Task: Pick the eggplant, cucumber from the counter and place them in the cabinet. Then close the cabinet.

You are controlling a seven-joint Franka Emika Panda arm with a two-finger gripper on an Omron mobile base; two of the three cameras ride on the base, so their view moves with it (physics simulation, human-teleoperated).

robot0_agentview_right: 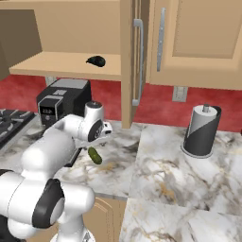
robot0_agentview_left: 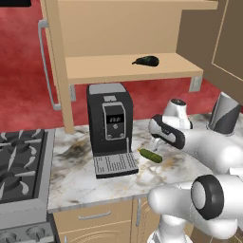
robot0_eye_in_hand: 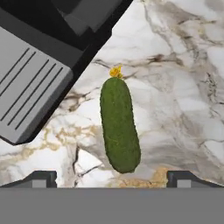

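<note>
The green cucumber (robot0_agentview_left: 150,155) (robot0_agentview_right: 95,155) (robot0_eye_in_hand: 119,124) lies on the marbled counter (robot0_agentview_left: 76,180) (robot0_agentview_right: 165,165) (robot0_eye_in_hand: 175,65), just right of the coffee machine's drip tray. My gripper (robot0_agentview_left: 154,142) (robot0_agentview_right: 97,142) (robot0_eye_in_hand: 112,179) hovers right above it, pointing down and open; the fingertips (robot0_eye_in_hand: 41,177) stand wide on either side of the cucumber's near end without touching it. The dark eggplant (robot0_agentview_left: 146,60) (robot0_agentview_right: 96,61) rests on the shelf of the tan wall cabinet (robot0_agentview_left: 109,69) (robot0_agentview_right: 56,64), whose doors stand open.
A black coffee machine (robot0_agentview_left: 110,123) (robot0_agentview_right: 64,101) (robot0_eye_in_hand: 35,83) stands close to the cucumber's left. The stove (robot0_agentview_left: 21,161) is at far left. A paper towel roll (robot0_agentview_left: 224,113) (robot0_agentview_right: 202,130) stands to the right. The open cabinet door (robot0_agentview_right: 126,61) hangs above the counter.
</note>
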